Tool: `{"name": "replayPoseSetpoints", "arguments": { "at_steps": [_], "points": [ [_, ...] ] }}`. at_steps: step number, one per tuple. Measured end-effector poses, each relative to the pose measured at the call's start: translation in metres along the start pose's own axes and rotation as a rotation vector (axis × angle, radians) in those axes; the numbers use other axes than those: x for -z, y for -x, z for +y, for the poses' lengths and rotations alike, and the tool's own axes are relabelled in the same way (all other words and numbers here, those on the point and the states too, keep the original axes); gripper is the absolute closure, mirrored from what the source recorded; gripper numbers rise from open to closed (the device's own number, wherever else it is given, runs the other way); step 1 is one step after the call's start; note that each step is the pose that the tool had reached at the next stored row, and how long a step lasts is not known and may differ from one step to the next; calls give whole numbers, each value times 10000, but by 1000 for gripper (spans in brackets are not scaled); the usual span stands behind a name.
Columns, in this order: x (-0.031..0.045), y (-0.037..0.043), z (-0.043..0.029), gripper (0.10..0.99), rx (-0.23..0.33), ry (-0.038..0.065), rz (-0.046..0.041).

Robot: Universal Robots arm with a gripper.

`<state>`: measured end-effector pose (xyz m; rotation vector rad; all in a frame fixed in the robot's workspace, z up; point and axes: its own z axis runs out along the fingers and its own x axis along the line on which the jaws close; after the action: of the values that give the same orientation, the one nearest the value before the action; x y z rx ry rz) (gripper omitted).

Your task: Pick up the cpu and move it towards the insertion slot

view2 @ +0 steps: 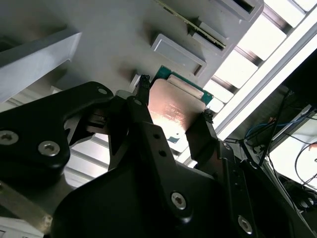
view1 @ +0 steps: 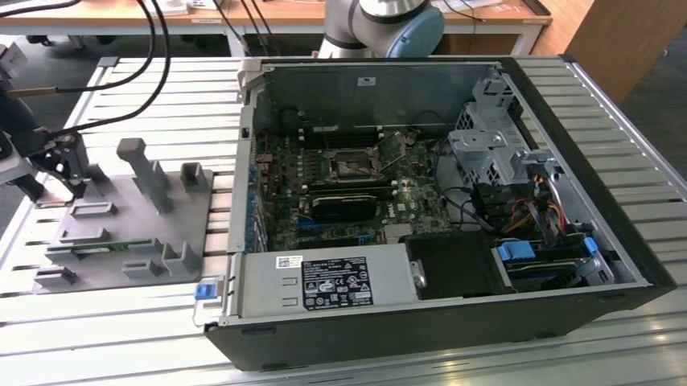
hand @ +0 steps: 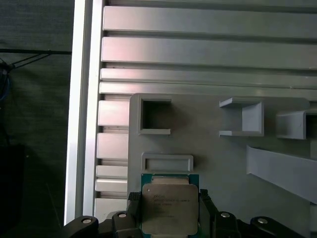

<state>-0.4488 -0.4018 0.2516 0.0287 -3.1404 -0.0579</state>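
The cpu [hand: 170, 213], a small square chip with a silvery top plate and green rim, sits between my black fingers. In the second wrist view the cpu [view2: 174, 106] shows its shiny plate, gripped at two opposite edges. My gripper [hand: 170, 206] is shut on it, just over the edge of the grey tray [hand: 208, 148]. In the exterior view my gripper [view1: 54, 191] hangs over the tray [view1: 118, 233] at that view's left. The insertion slot [view1: 349, 166], a metal-framed socket with a dark centre, lies on the motherboard inside the open case, well off toward the view's right.
The open computer case [view1: 429, 201] holds a power supply [view1: 322, 283], drive cage [view1: 494, 149] and cables. Upright posts [view1: 145, 173] rise from the tray beside my gripper. Black cables [view1: 129, 64] hang across the back left. The slatted metal table [view1: 108, 338] has an edge rail [hand: 79, 124].
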Motion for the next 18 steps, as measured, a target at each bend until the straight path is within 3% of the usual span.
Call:
{"name": "replayPoseSetpoints", "arguments": {
  "at_steps": [18],
  "points": [
    [141,0,6,541,0,0,0]
  ]
}}
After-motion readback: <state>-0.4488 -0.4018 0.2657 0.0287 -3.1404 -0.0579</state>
